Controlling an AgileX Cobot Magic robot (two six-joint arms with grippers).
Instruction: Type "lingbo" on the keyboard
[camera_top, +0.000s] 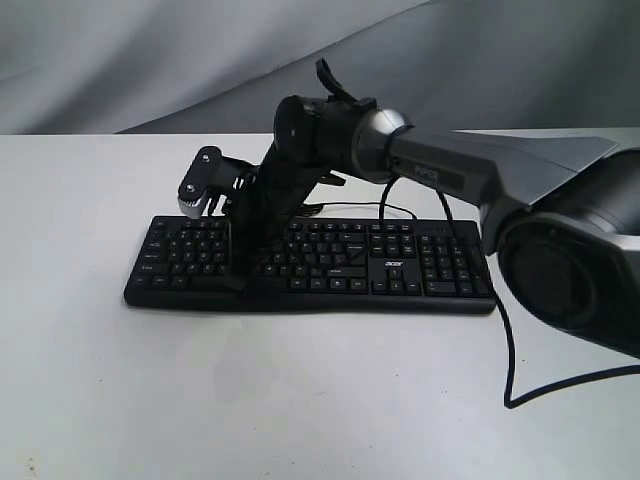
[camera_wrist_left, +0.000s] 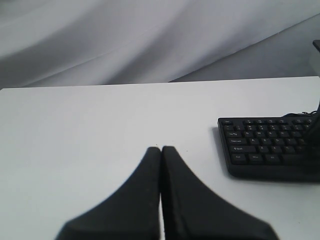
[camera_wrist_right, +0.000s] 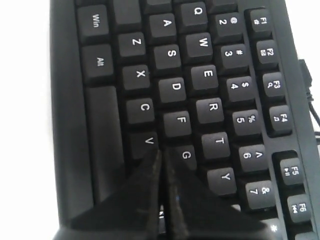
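The black keyboard (camera_top: 310, 262) with a white acer logo lies across the middle of the white table. My right arm reaches over it from the right. Its gripper (camera_top: 240, 282) points down onto the left-middle keys, near the front edge. In the right wrist view the right gripper (camera_wrist_right: 161, 152) is shut with nothing in it. Its tips sit between the V key (camera_wrist_right: 148, 141) and the G key (camera_wrist_right: 185, 155). My left gripper (camera_wrist_left: 161, 149) is shut and empty over bare table, left of the keyboard (camera_wrist_left: 270, 147). It does not show in the exterior view.
A thin black cable (camera_top: 510, 350) hangs from the right arm and loops over the table at the right. Another cable (camera_top: 385, 207) lies behind the keyboard. A grey cloth backdrop (camera_top: 150, 60) rises behind the table's far edge.
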